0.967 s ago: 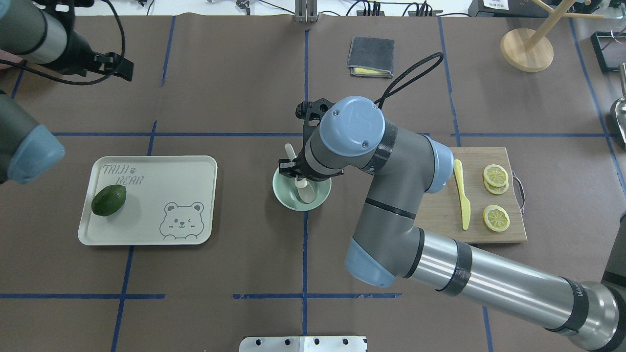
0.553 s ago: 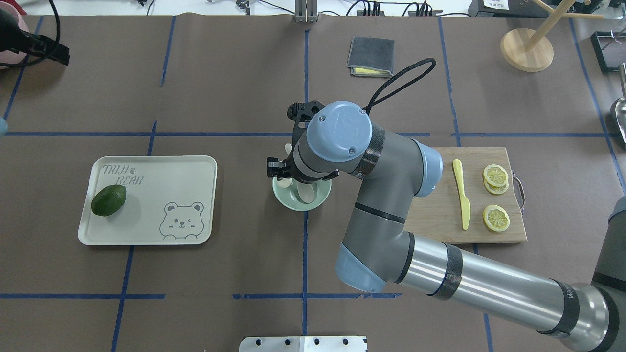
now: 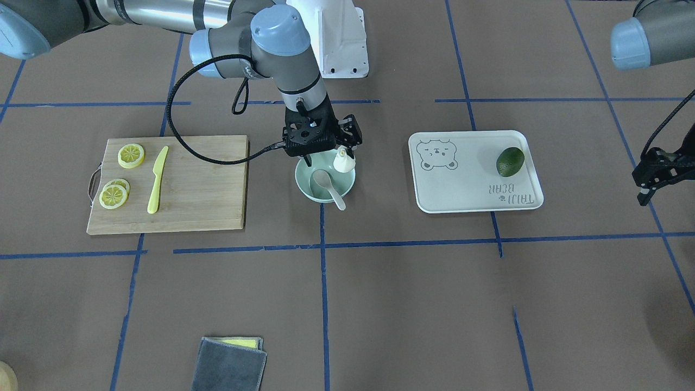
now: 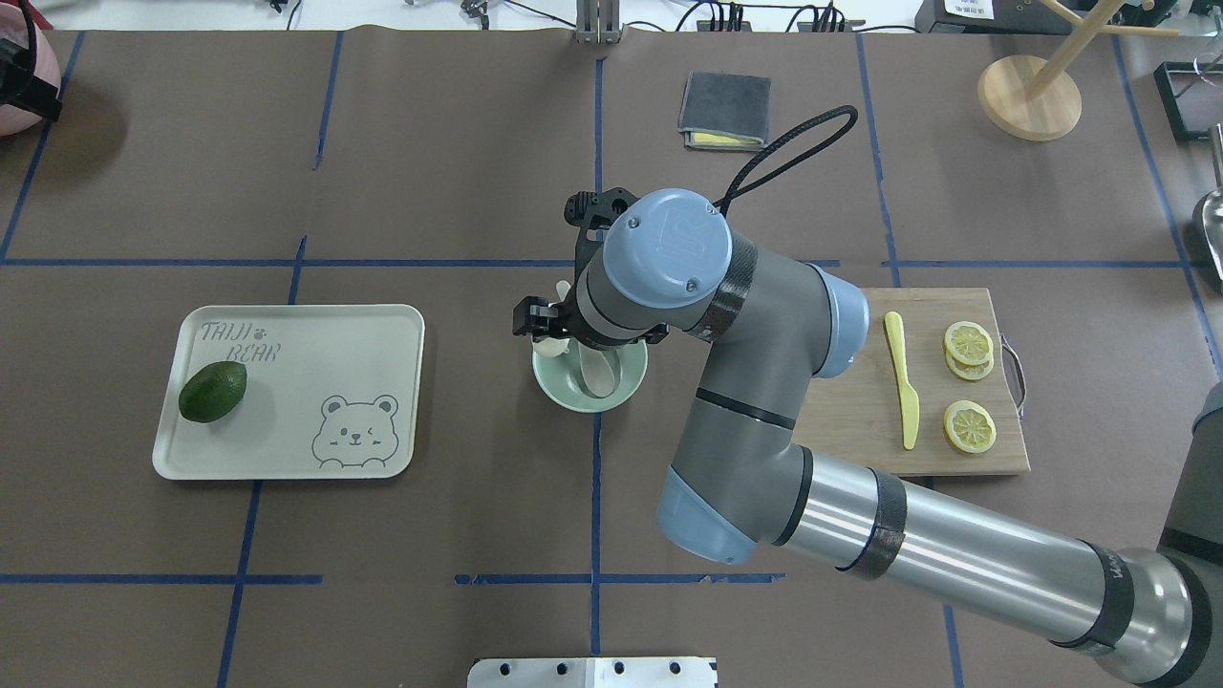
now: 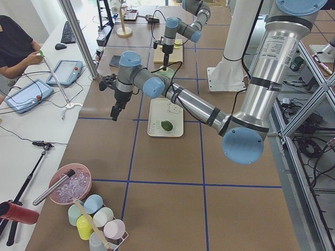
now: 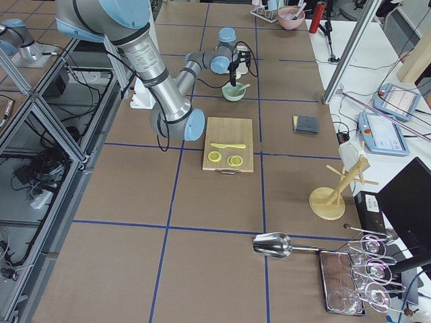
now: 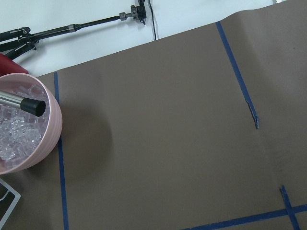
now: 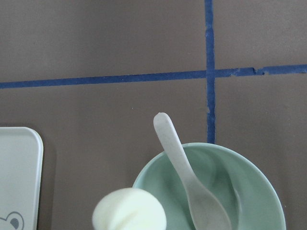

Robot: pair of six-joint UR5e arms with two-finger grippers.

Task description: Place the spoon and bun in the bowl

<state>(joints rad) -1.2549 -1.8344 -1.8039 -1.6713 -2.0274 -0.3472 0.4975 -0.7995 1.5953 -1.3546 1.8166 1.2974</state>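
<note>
The mint-green bowl (image 3: 304, 190) stands at the table's middle, also in the overhead view (image 4: 573, 399) and the right wrist view (image 8: 259, 177). The cream spoon (image 3: 326, 182) lies in it, scoop down, with its handle over the rim (image 8: 168, 136). My right gripper (image 3: 339, 155) is open, and the white bun (image 3: 343, 162) is at the bowl's rim on the tray side. The bun fills the bottom of the right wrist view (image 8: 128, 211). My left gripper (image 3: 645, 193) hangs far off at the table's left end. It is open.
A cream bear tray (image 3: 467, 195) with a green fruit (image 3: 510, 161) lies beside the bowl. A wooden board (image 3: 206, 179) holds a yellow knife (image 3: 156, 179) and lemon slices. A grey cloth (image 3: 231, 364) lies on the operators' side. A pink bowl of ice (image 7: 29, 143) sits below my left wrist.
My right gripper has opened, and the bun is now at the bowl's rim on the tray side. My left arm has swung away to the table's far left end.
</note>
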